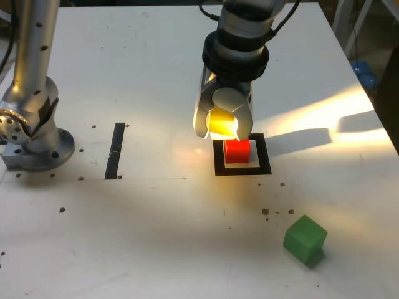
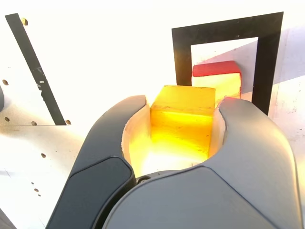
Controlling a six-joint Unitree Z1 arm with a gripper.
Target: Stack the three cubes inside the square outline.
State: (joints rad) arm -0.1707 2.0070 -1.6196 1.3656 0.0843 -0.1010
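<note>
The red cube [image 1: 237, 151] [image 2: 217, 70] sits inside the black square outline [image 1: 242, 169] [image 2: 181, 52] on the white table. My gripper [image 1: 222, 128] [image 2: 183, 102] hangs just above and slightly to the exterior view's left of the red cube, shut on the yellow cube [image 1: 222, 123] [image 2: 183, 112], which glows brightly between the two fingers. The green cube [image 1: 305, 240] lies alone, tilted, near the front at the exterior view's right; it is out of the wrist view.
A straight black strip [image 1: 116, 150] [image 2: 35, 71] lies on the table to the exterior view's left of the outline. The arm's metal base [image 1: 34, 134] stands at the far left. Small holes dot the table [image 1: 156, 237].
</note>
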